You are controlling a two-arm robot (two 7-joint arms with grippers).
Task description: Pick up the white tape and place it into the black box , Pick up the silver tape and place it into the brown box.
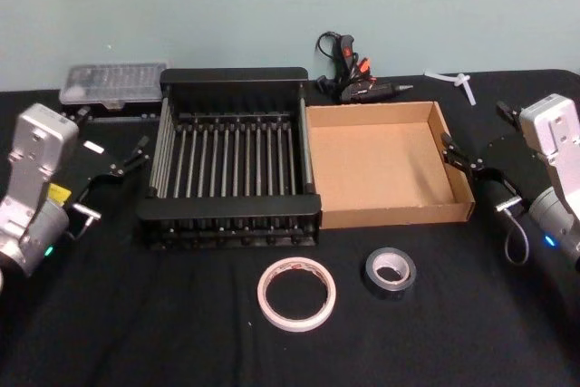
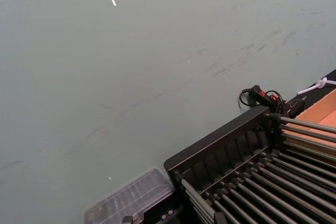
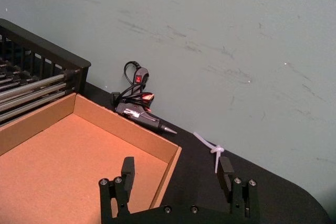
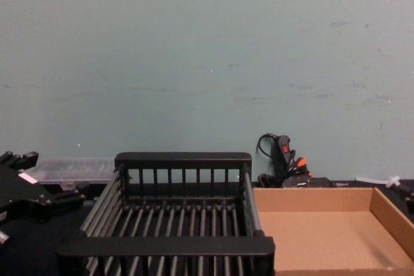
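Observation:
The white tape (image 1: 296, 294) lies flat on the black cloth near the front, just ahead of the black box (image 1: 227, 209). To its right lies the smaller silver tape (image 1: 391, 270), in front of the brown box (image 1: 399, 216). Both boxes stand side by side at mid-table with nothing in them. My left gripper (image 1: 114, 127) hovers open at the left of the black box, well back from the tapes. Over the brown box's right wall, my right gripper (image 3: 176, 166) is open too, its fingers wide apart.
A clear plastic case (image 1: 113, 83) sits behind the black box at the left. A black glue gun (image 1: 353, 74) with its cord lies behind the brown box. A white zip tie (image 1: 453, 79) is at the back right. A teal wall bounds the table's far edge.

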